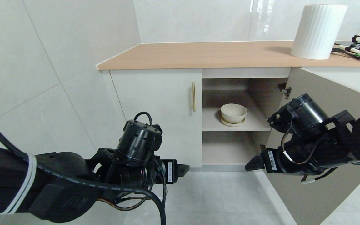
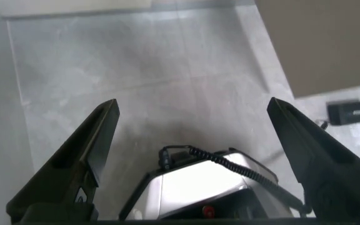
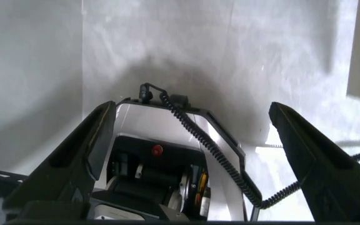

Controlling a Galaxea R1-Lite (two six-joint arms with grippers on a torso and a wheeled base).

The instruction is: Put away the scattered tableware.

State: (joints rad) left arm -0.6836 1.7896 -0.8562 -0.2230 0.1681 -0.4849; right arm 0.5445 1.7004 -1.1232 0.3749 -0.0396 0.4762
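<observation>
Cream bowl: upright on a saucer, middle shelf of the open cabinet. It lies at 1 o'clock from the left gripper and 11 o'clock from the right gripper. Both grippers: fingers spread wide, nothing between, over floor tiles. Ribbed white canister: on the countertop, 1 o'clock of the bowl.

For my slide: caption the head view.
Bowl on plate in the open cabinet; left gripper and right gripper hover outside, open.
</observation>
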